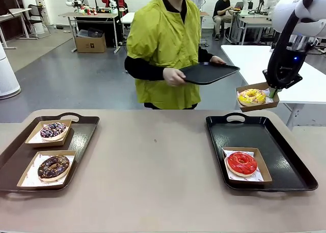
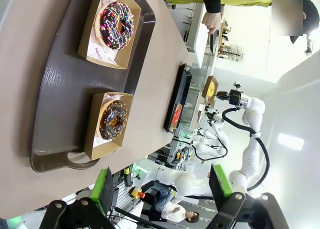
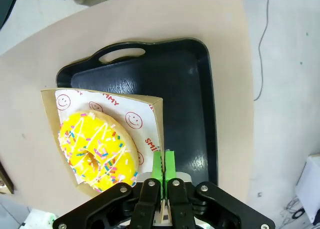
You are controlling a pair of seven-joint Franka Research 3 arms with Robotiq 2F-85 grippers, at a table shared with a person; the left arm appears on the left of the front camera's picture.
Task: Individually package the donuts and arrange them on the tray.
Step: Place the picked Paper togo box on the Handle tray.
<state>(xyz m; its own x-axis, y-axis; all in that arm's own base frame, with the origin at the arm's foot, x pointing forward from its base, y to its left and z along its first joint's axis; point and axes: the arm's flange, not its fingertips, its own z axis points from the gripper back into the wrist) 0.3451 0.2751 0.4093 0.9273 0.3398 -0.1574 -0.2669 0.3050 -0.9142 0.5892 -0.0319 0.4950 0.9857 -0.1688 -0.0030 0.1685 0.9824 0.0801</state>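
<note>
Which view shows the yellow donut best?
The right wrist view: the yellow donut sits close, sprinkles clear, in its box. The front view shows it small, held aloft; the left wrist view shows a distant speck.

You are looking across a beige tabletop [image 1: 158,162] with rounded corners into a large, brightly lit workshop room. The floor [image 1: 81,80] beyond it is smooth and grey, with a paler strip at the far left. A white table [image 1: 265,70] stands to your right. Against the white back wall [image 1: 56,1] you can see a metal-framed workbench [image 1: 91,17] cluttered with small items, a cardboard box [image 1: 90,42] on the floor beneath it, and a white cylindrical unit [image 1: 7,75] at the left edge. Far right, a seated person [image 1: 222,11] works at another desk [image 1: 254,22].
</note>
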